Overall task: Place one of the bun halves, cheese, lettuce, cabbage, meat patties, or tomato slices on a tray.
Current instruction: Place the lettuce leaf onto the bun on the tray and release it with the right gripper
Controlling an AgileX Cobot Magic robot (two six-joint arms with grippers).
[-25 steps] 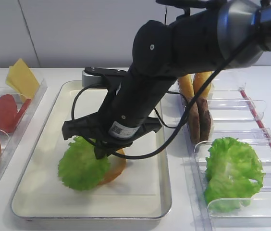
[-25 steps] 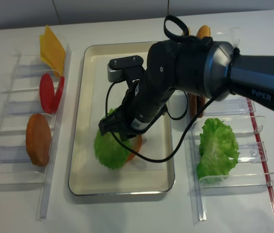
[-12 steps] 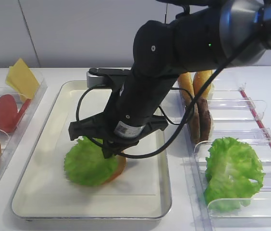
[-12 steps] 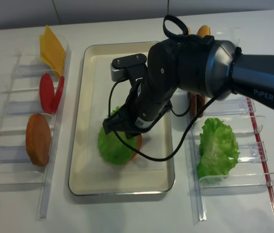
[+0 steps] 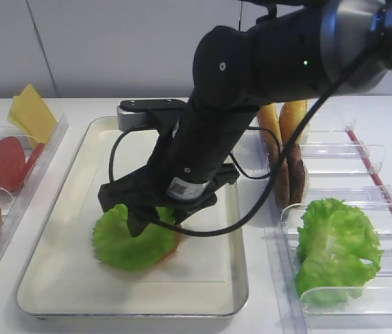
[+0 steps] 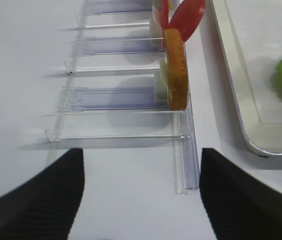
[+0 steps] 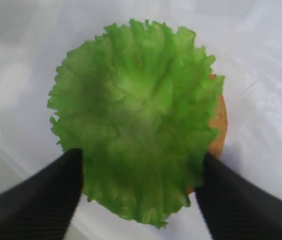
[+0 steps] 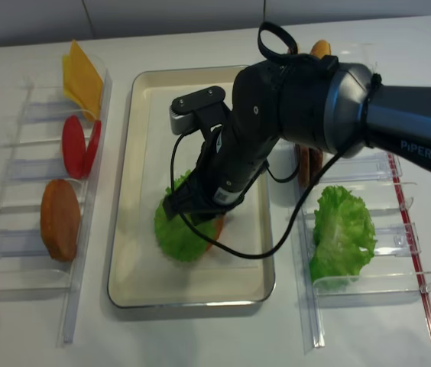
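The tray (image 5: 57, 236) lies lengthwise at the middle of the table (image 8: 200, 336), with clear plastic bins (image 8: 17, 229) along the table's left and right edges holding a cheese slice (image 8: 80, 76), tomato slices (image 8: 74, 145), bun halves (image 8: 60, 220), meat patties (image 5: 290, 174) and a bulky bunch of leaves (image 8: 342, 229). The right gripper (image 7: 141, 170) hangs over the tray's near half with its fingers (image 7: 46, 192) spread apart and gripping nothing. Between them the lettuce (image 7: 136, 125) lies flat on a bun half (image 7: 220, 127) in the tray, while the left gripper (image 6: 141, 190) hovers open near the table's front left edge.
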